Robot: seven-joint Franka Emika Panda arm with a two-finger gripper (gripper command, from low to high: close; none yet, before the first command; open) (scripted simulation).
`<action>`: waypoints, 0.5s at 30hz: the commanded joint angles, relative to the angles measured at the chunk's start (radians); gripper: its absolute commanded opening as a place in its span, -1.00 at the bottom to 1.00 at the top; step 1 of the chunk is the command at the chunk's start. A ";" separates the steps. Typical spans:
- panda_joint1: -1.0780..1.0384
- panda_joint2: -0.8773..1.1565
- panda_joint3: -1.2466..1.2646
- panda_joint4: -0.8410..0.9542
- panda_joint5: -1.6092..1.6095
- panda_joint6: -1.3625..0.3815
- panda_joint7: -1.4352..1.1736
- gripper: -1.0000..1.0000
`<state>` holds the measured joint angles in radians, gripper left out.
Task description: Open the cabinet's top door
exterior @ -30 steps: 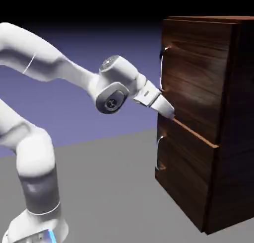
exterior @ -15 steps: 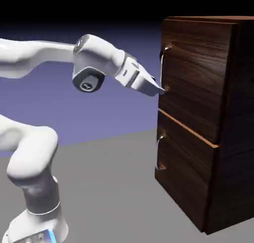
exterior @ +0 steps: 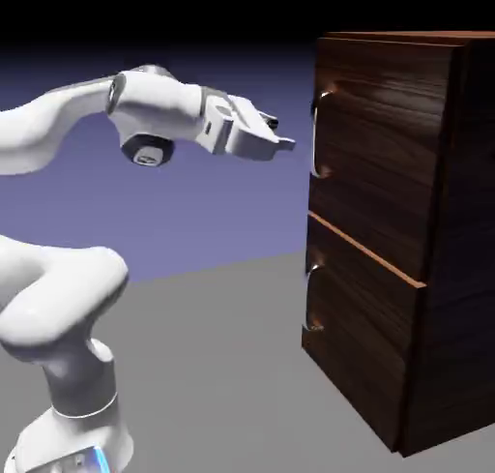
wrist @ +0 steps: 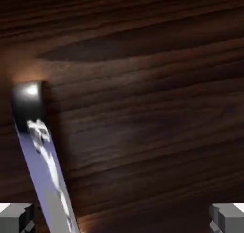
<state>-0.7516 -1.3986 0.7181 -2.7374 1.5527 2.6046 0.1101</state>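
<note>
Jaws (exterior: 284, 135) spread wide, nothing between them, now pulled up and back off the top door (exterior: 382, 152) to level with its handle (exterior: 316, 137), so a grab looks closer, but door's shut at the exterior view's right, lower handle (exterior: 308, 297) below, and hand view shows the bar off-centre, needing a sideways shift.

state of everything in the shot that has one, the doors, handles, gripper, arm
top door: closed
bottom door: closed
top handle: attached to the top door, not gripped
bottom handle: attached to the bottom door, nothing touching it
end effector: open, wide apart, holding nothing
arm: reaching toward the top handle, short of it
</note>
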 commanded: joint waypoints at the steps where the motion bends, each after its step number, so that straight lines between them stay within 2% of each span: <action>1: -0.021 -0.023 0.020 0.002 0.044 -0.012 -0.018 1.00; 15: -0.321 -0.348 0.302 0.031 0.652 -0.182 -0.265 1.00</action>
<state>-1.0725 -1.7468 1.0198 -2.7069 2.2052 2.4229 -0.1550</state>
